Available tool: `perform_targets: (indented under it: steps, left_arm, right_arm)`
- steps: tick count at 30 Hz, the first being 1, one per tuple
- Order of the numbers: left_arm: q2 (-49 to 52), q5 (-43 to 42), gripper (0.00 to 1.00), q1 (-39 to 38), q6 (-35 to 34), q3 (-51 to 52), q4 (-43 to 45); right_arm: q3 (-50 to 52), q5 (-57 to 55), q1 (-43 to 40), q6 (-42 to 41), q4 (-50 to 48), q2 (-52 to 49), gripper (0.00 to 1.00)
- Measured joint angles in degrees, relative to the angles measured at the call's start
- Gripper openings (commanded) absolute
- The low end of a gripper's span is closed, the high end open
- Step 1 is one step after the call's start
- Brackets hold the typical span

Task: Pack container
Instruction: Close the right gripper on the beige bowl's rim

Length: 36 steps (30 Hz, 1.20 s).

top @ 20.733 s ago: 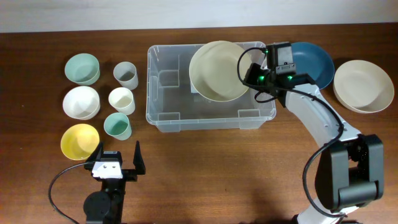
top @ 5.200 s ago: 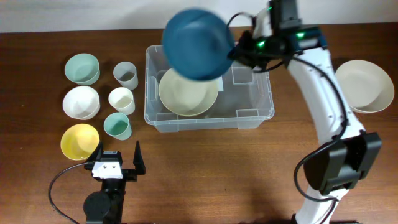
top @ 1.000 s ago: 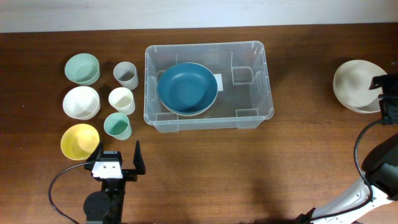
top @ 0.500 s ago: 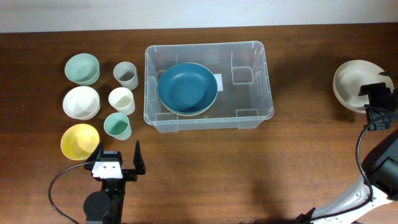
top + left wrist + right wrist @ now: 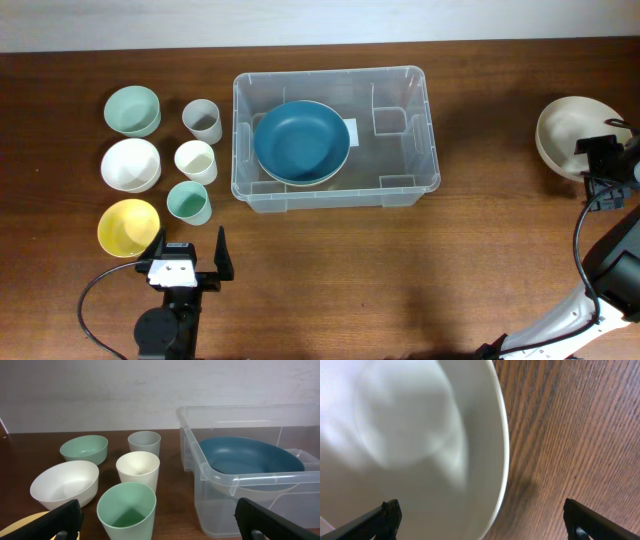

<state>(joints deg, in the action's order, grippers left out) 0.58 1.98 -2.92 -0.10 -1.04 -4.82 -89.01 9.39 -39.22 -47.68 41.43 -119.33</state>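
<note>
The left gripper (image 5: 190, 240) rests open and empty. The right gripper (image 5: 481, 512), open too, hangs over the cream bowl (image 5: 562, 135). Next I think it should pinch that bowl's edge and carry it to the container (image 5: 330, 75) mid-table, onto the blue bowl (image 5: 300, 140).

On my screen the left gripper (image 5: 190, 256) has 2 thin black fingers (image 5: 222, 256) with flat dark tips. Between them a small white plate (image 5: 172, 268) with dark marks sits on a black body. Below it I see a round black base (image 5: 165, 330), and 1 thin black left cable (image 5: 84, 302) makes a loop beside it. The right arm (image 5: 614, 268) has rounded black joints, a white link (image 5: 558, 326) low down, and a thin black right cable (image 5: 580, 235) running along it. Its head is black and blocky.
</note>
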Motion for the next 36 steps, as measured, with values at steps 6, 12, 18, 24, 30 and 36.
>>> perform_targets:
  steps: [6, 12, 18, 24, 30, 36]
  left_arm:
    - [0.0, 0.0, 1.0, 0.0, 0.0, 0.0, 0.0]
    - [0.0, 0.0, 1.0, 0.0, 0.02, 0.0, 0.0]
    - [0.0, 0.02, 1.0, 0.0, 0.02, 0.0, 0.0]
    - [0.0, 0.02, 1.0, 0.0, 0.02, 0.0, 0.0]
    - [0.0, 0.0, 1.0, 0.0, 0.02, 0.0, 0.0]
    - [0.0, 0.0, 1.0, 0.0, 0.02, 0.0, -0.02]
  right_arm:
    - [0.0, 0.02, 0.0, -0.11, -0.2, 0.0, 0.71]
    - [0.0, 0.02, 0.0, -0.11, -0.98, 0.0, 0.67]
    - [0.0, 0.02, 0.0, -0.11, -1.29, 0.0, 0.59]
    - [0.0, 0.0, 0.0, -0.09, -1.66, 0.0, 0.48]
    - [0.0, 0.0, 0.0, -0.15, -1.7, -0.15, 0.45]
    - [0.0, 0.0, 0.0, -0.15, -1.7, -1.99, 0.31]
